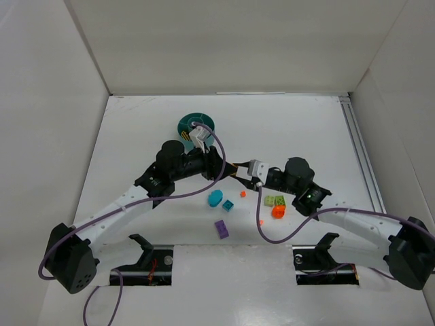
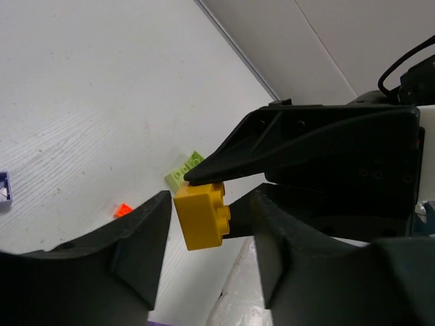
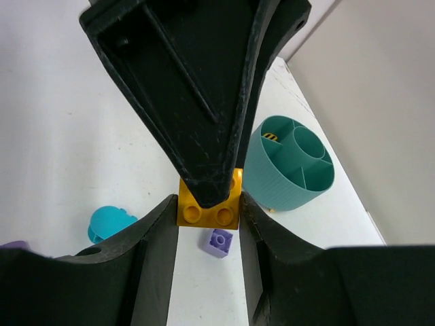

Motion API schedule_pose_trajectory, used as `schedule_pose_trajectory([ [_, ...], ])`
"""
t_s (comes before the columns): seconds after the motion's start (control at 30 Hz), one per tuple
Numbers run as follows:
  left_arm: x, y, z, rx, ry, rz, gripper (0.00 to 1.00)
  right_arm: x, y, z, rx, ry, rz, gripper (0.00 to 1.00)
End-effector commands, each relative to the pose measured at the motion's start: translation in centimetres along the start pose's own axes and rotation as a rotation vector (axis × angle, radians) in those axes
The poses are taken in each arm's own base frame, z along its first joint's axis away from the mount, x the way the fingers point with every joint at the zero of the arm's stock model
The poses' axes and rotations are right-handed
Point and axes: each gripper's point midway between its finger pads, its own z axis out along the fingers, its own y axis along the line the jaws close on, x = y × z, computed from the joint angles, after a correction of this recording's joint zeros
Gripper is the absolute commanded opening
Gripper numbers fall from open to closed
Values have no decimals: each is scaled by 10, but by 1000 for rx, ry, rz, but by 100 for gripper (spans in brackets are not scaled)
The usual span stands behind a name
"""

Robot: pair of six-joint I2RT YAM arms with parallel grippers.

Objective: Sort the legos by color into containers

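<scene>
Both grippers meet above mid-table around a yellow lego [image 3: 207, 212]. My right gripper [image 3: 208, 204] is shut on its two sides. My left gripper [image 2: 212, 204] stands round the same yellow lego [image 2: 202, 215]: one finger is close against its flat face, and a gap shows on the stud side. The teal dish [image 1: 196, 125] sits behind the left arm. A yellow piece [image 3: 270, 136] lies in one wedge of the dish [image 3: 289, 180]. Loose on the table are a teal piece [image 1: 215, 198], a purple brick [image 1: 221, 229], a lime brick [image 1: 274, 201] and an orange brick [image 1: 278, 212].
A small purple brick [image 3: 218, 242] lies right under the held lego. A small teal brick [image 1: 228, 205] and orange bits [image 1: 242, 194] lie near the grippers. White walls enclose the table on three sides. The arm bases stand at the near edge.
</scene>
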Motion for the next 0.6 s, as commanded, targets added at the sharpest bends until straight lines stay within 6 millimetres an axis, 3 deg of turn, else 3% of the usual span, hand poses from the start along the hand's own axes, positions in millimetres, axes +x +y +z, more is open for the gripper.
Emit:
schedule_pose_trajectory([
  [0.0, -9, -16, 2, 89, -19, 49, 44, -20, -4, 4, 2, -61, -36, 35],
  [0.37, -1, -24, 3, 150, 20, 52, 39, -29, -22, -7, 111, -72, -71, 36],
  [0.5, 2, -25, 3, 159, 26, 43, 21, -26, -21, -6, 107, -65, -67, 36],
  [0.57, -5, -28, 2, 160, 7, 53, 8, -26, -21, -6, 107, -64, -67, 38],
])
